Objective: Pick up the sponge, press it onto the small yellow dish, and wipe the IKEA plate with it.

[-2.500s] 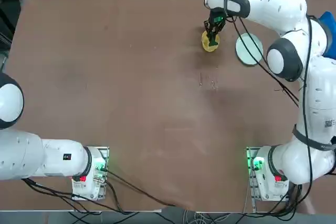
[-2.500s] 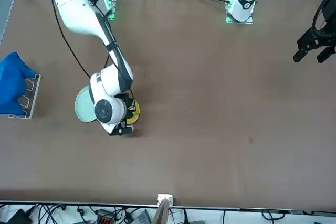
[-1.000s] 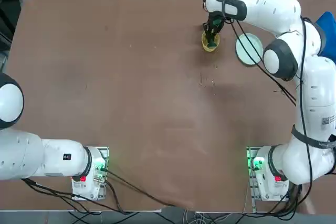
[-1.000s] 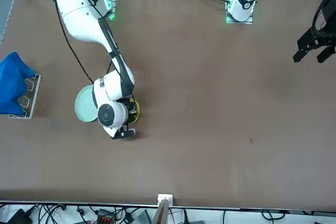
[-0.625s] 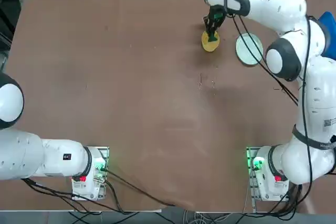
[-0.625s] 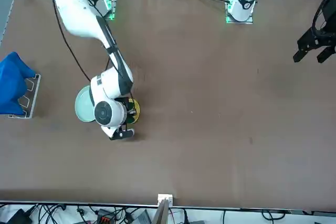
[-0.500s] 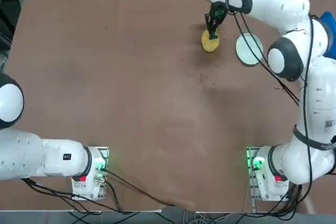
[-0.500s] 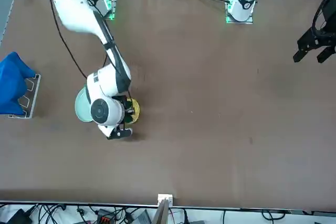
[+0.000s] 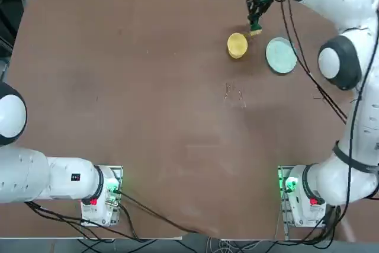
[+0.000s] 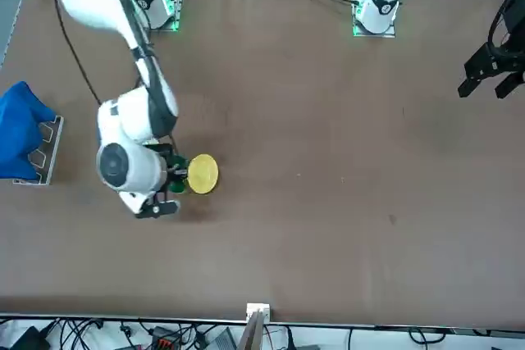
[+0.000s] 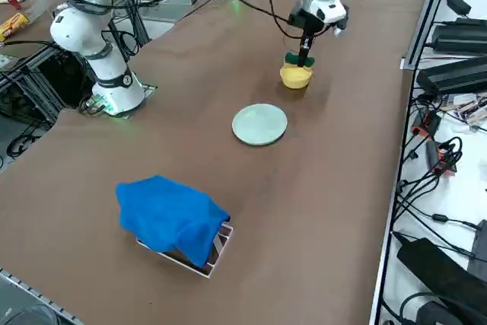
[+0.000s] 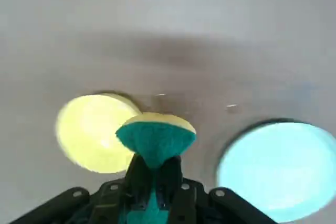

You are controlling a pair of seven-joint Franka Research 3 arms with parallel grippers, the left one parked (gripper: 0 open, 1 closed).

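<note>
1. The right pincer (image 12: pixel 155 184) is clenched on the sponge (image 12: pixel 155 139), squeezing its middle so the dark green face and the yellow foam edge bulge out beyond the fingertips.
2. The pincer hangs in the air with the sponge clear of the desk (image 9: pixel 148 87), at the far right part of the desk in the top view.
3. From overhead, the sponge (image 9: pixel 255 26) sits above bare desk, just beyond the gap between the two dishes and touching neither.
4. The small yellow dish (image 9: pixel 237 45) rests on the desk just left of the sponge and slightly nearer the robot.
5. The IKEA plate (image 9: pixel 280 55), pale mint green, lies on the desk to the right of the yellow dish, close to it but apart.
6. In the right side view, the sponge (image 11: pixel 298 58) hangs directly over the yellow dish (image 11: pixel 295 77) from that angle, with the plate (image 11: pixel 259 124) nearer the camera.
7. A crumpled blue cloth (image 11: pixel 169 216) lies over a small metal stand at the desk's right edge, well apart from the dishes.
</note>
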